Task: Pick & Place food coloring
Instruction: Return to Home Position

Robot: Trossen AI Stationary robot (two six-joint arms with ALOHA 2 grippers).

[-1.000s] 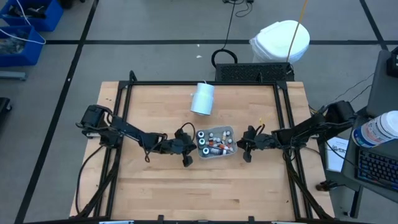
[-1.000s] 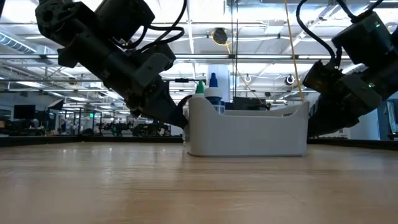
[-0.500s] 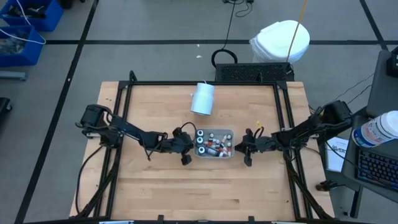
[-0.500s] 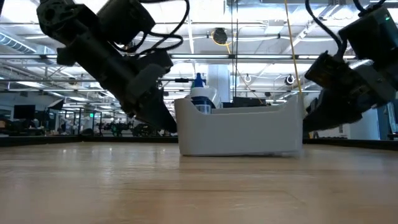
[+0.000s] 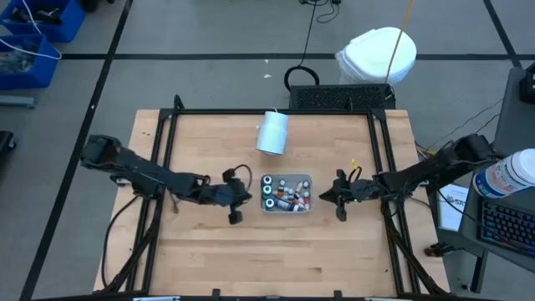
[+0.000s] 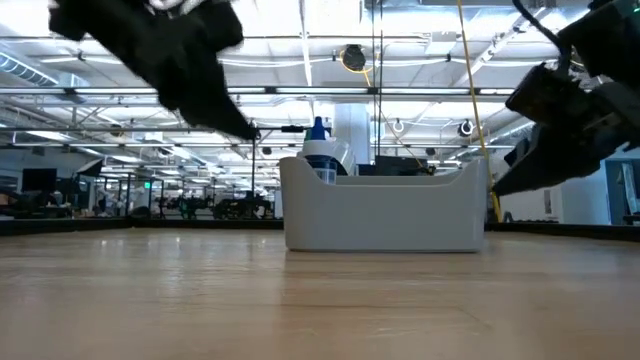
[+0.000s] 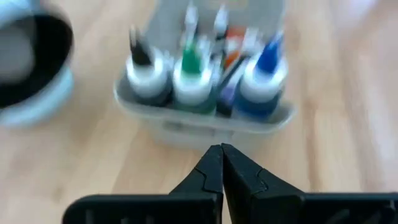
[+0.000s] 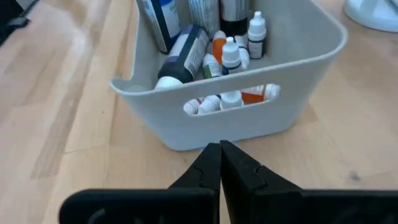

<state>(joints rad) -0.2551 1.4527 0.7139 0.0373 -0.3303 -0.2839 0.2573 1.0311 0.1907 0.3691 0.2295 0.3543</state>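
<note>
We're seeing the food coloring bottles (image 8: 230, 53) all sitting inside the gray bin (image 5: 288, 209), which is standing near the middle of the table (image 5: 209, 259). Bigger bottles with black, green and blue tips are standing upright along the bin end facing the left arm. Small white-capped ones are lying and leaning in a heap toward the other end, with orange showing among them and a few visible through the handle slot. In the low view one blue tip is poking above the rim.

Left gripper (image 5: 247, 197) is hanging just off the bin's left end, not touching it and raised off the table, with fingers pressed together on nothing. We're getting it blurred in the low view.

Right gripper (image 5: 324, 197) is hanging just off the opposite end, lined up with the handle slot, fingers together and empty too.

A pale cylinder (image 5: 272, 132) is lying on its side toward the table's far edge, well apart from the bin.
</note>
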